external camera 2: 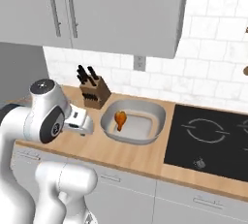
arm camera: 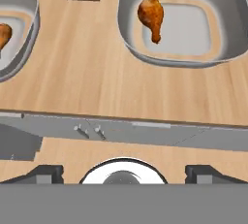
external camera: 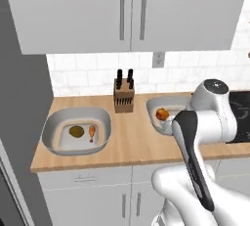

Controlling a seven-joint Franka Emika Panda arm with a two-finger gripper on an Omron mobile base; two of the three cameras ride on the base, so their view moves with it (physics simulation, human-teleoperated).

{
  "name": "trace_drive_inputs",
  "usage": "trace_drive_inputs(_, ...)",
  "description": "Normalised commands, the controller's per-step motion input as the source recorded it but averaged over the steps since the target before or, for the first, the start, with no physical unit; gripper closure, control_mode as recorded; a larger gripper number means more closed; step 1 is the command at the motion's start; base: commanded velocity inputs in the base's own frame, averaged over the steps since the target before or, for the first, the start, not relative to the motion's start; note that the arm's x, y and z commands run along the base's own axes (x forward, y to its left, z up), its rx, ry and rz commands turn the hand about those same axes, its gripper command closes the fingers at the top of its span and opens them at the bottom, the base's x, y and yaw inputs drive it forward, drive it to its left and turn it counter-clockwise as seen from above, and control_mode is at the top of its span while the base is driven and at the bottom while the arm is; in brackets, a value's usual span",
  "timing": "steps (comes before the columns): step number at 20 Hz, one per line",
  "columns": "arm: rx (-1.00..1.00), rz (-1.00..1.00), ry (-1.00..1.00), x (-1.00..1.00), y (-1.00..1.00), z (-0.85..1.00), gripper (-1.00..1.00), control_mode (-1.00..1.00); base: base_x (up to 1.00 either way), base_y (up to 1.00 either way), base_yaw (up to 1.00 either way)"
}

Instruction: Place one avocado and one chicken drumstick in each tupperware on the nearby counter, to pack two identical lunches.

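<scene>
Gripper [arm camera: 124,172] open, empty; drumstick [arm camera: 151,15] ahead in tupperware [arm camera: 127,24]. Likely light, firm, greasy: pinch plump end.

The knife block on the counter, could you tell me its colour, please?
Brown wood, the knife block, best in the left base view.

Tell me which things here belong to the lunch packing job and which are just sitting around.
Part of the job:
left tupperware, holding an avocado and a chicken drumstick
right tupperware, holding one chicken drumstick and no avocado
counter
gripper, open and holding nothing

Just lying about:
knife block
black cooktop
wall outlet
upper cabinets
</scene>
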Motion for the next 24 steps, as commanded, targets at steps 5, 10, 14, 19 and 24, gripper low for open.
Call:
trace_drive_inputs(5, 0.0, 0.0, 0.0, 0.0, 0.0, 0.0, -1.0, 1.0, -0.52, 0.86, 0.77)
trace_drive_inputs(10, 0.0, 0.0, 0.0, 0.0, 0.0, 0.0, -1.0, 1.0, -0.11, 0.79, 0.9)
trace_drive_inputs(14, 0.0, 0.0, 0.0, 0.0, 0.0, 0.0, -1.0, 1.0, 0.0, 0.71, 0.93)
trace_drive_inputs(19, 0.0, 0.0, 0.0, 0.0, 0.0, 0.0, -1.0, 1.0, 0.0, 0.36, 0.94)
trace_drive_inputs(24, 0.0, 0.0, 0.0, 0.0, 0.0, 0.0, -1.0, 1.0, 0.09, 0.13, 0.93)
